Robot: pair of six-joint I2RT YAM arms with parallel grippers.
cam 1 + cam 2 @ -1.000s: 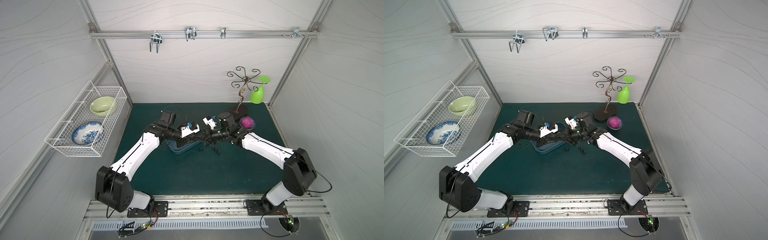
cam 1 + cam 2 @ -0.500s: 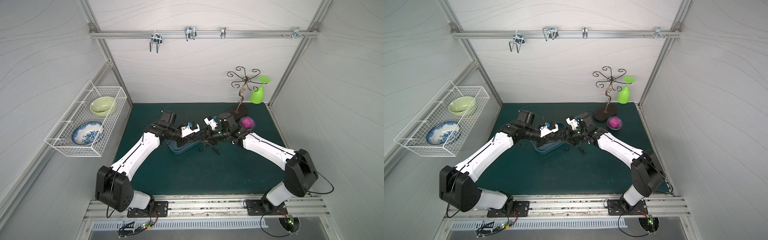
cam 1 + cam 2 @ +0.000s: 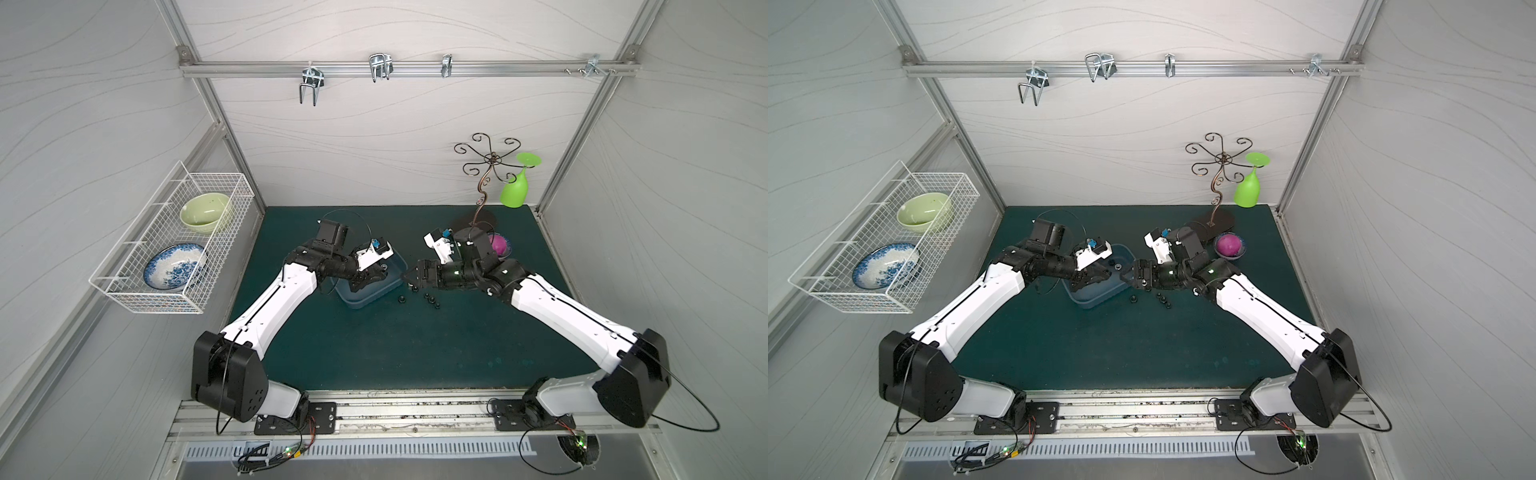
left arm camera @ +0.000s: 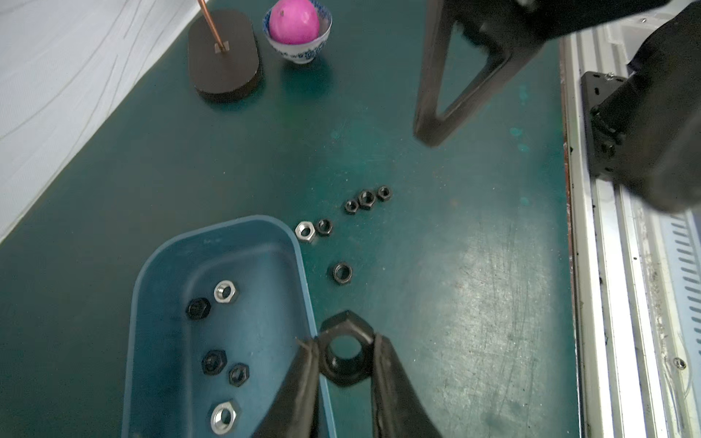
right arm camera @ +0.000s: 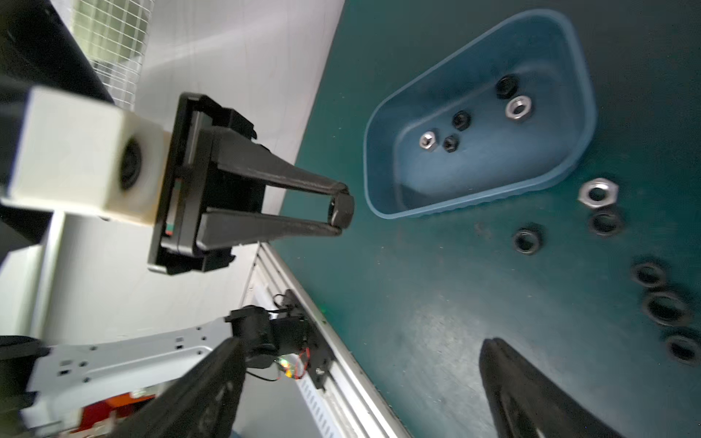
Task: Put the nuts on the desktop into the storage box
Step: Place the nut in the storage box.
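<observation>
White panels with faint wavy lines form the back wall [image 3: 395, 145] and both side walls, joined by aluminium posts [image 3: 232, 141] at the corners. An aluminium rail [image 3: 415, 68] crosses the back wall high up and carries metal hooks [image 3: 379, 66]. A white wire basket [image 3: 137, 297] hangs on the left wall, holding a green bowl [image 3: 203, 210] and a blue-patterned dish [image 3: 174, 266]. At the far right corner of the desktop [image 3: 374, 353] stands a scrolled metal stand [image 3: 486, 166] with a green glass [image 3: 515, 191], foot up. The light is soft and even.
</observation>
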